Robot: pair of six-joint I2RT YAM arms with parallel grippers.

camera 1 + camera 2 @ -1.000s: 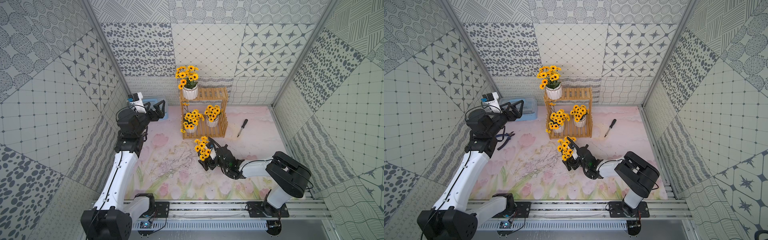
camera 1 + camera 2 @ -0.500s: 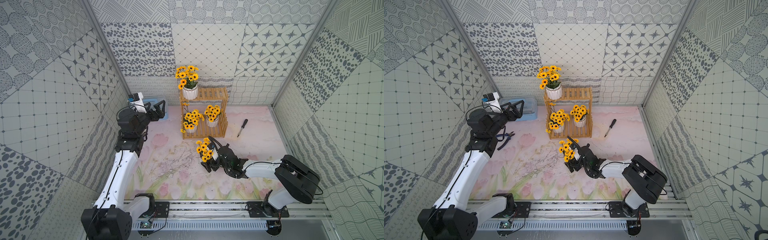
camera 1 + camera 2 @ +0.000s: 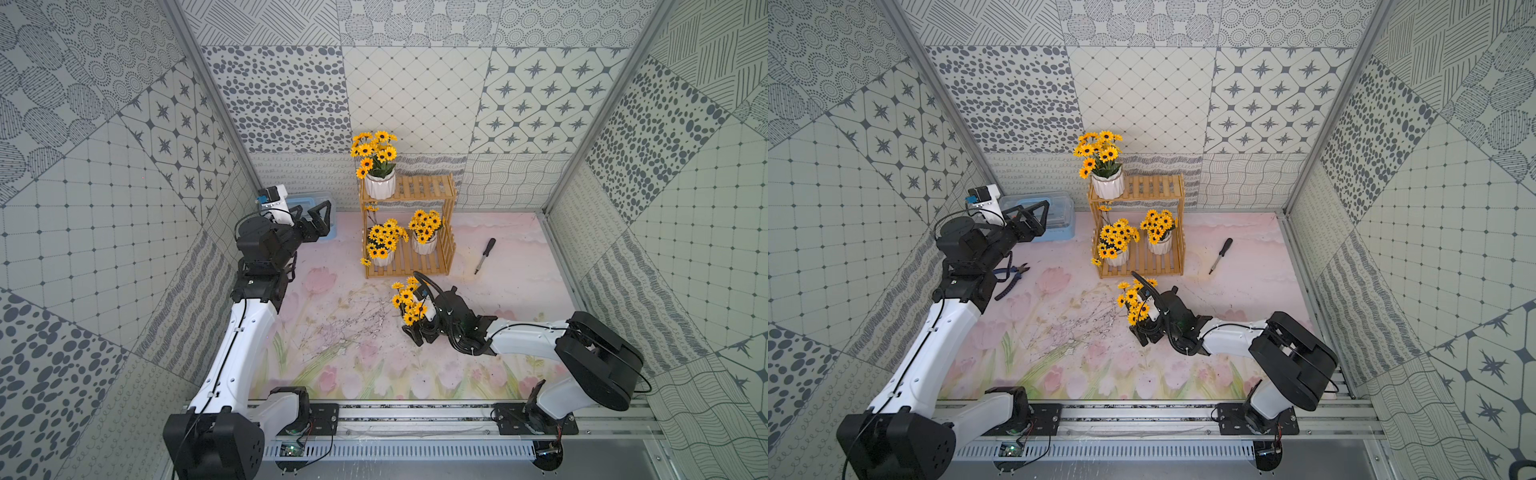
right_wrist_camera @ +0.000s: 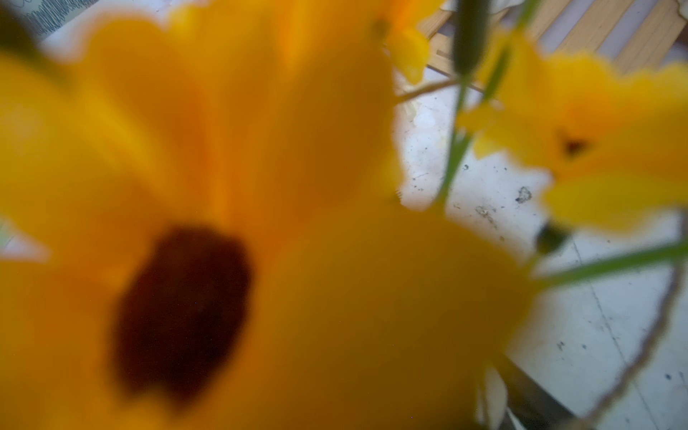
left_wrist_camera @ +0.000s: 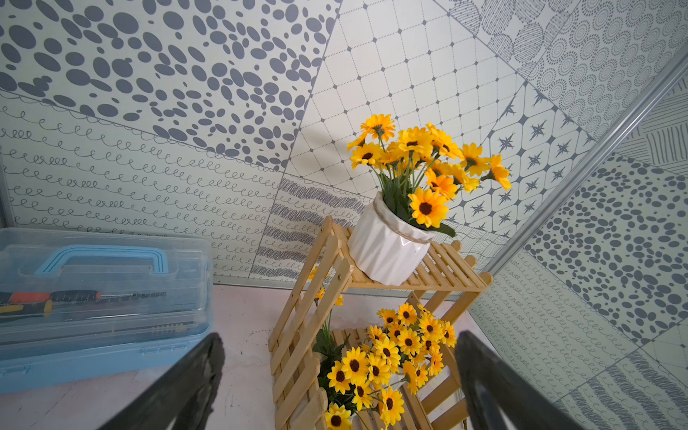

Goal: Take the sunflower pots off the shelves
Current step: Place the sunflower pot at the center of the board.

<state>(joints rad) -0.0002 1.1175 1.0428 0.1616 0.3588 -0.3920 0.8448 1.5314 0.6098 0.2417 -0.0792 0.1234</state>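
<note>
Right claw [image 3: 420, 330] sits low over the counter [image 3: 340, 361] on an outstretched arm, jaws spread wide around a white sunflower pot [image 3: 409, 305] resting before the shelves [image 3: 424, 187]; three others sit shelved. Left claw [image 3: 318, 214] hovers raised, open, empty.

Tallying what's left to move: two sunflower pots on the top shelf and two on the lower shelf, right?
No. The top shelf holds one sunflower pot, not two; the lower shelf does hold two, as both top views show.
</note>
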